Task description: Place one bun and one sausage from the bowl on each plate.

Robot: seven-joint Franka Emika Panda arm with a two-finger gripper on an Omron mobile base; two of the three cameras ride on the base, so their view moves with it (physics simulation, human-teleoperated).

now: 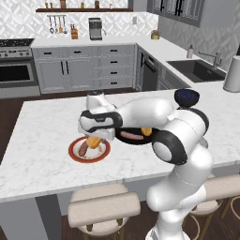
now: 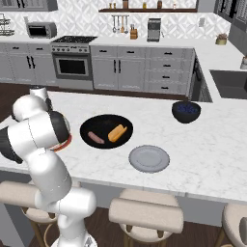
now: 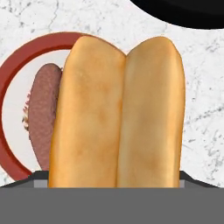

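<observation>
My gripper is shut on a golden split bun, held just above the red-rimmed plate. A brown sausage lies on that plate's cream centre, left of the bun in the hand view. My fingertips show on both sides of the bun there. The black bowl sits right of the plate and holds one sausage and one bun. The grey plate lies bare near the counter's front edge, right of the bowl. My arm covers much of the bowl in the left base view.
A small dark blue bowl stands on the counter behind the grey plate. Padded stools line the counter's near side. A sink and a white paper towel roll are on the far right counter.
</observation>
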